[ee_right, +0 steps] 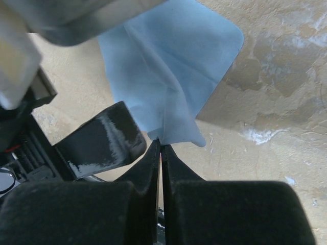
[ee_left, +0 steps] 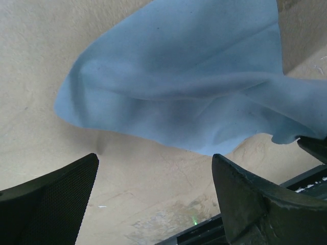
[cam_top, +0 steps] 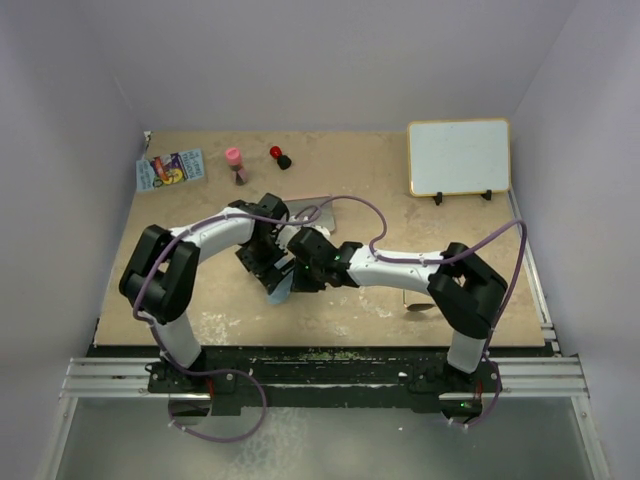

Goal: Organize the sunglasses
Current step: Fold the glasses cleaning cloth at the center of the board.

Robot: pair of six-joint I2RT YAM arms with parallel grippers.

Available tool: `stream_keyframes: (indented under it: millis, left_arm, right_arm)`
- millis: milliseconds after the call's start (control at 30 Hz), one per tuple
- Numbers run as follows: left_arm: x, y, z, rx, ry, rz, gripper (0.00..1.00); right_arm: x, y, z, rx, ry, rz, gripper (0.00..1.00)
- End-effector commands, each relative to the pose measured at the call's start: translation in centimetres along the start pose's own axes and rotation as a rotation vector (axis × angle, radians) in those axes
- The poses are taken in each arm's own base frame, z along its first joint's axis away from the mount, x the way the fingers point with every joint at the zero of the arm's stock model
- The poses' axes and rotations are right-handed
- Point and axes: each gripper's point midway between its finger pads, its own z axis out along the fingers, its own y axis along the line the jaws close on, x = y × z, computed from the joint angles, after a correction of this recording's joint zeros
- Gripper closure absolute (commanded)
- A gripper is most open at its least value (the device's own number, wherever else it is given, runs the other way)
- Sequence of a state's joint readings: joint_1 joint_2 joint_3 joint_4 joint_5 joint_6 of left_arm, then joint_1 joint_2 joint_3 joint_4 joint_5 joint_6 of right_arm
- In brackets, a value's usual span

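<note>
My right gripper point(ee_right: 161, 143) is shut on one corner of the light-blue cloth point(ee_right: 168, 66) and holds it up off the table; the cloth hangs creased. In the left wrist view the cloth point(ee_left: 189, 87) hangs just ahead of my left gripper point(ee_left: 155, 163), which is open and empty. In the top view both grippers meet at mid-table, left point(cam_top: 262, 262) and right point(cam_top: 292, 272), with the cloth point(cam_top: 280, 287) below them. A thin dark shape with a brownish lens, seemingly the sunglasses point(cam_top: 421, 305), lies beside the right arm's elbow. A flat grey thing lies partly hidden behind the arms.
A small whiteboard point(cam_top: 459, 157) stands at the back right. A pink bottle point(cam_top: 234, 162), a red-topped item point(cam_top: 278, 155) and a colourful packet point(cam_top: 170, 169) sit along the back left. Purple cables loop over both arms.
</note>
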State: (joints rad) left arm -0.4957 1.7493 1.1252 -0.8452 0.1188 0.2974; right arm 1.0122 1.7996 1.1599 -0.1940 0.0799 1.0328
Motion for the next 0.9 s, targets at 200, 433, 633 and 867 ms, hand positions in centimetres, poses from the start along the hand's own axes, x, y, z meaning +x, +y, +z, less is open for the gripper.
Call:
stream_keyframes:
  millis: [200, 433, 633, 867]
  left_arm:
    - [-0.7, -1.9, 0.9, 0.048, 0.079, -0.096, 0.05]
    - [0.3, -1.6, 2.6, 0.017, 0.171, -0.128, 0.09]
    - [0.8, -0.8, 4.2, -0.037, 0.254, -0.160, 0.16]
    - [-0.1, -1.4, 5.3, -0.048, 0.283, -0.178, 0.35]
  right_arm:
    - [-0.5, 1.1, 0.1, -0.069, -0.037, 0.069, 1.00]
    - [-1.5, 0.0, -0.3, -0.065, -0.064, 0.126, 1.00]
    - [-1.6, -0.6, 0.1, -0.077, -0.064, 0.164, 1.00]
    - [-1.9, 0.3, 0.9, -0.113, -0.060, 0.196, 1.00]
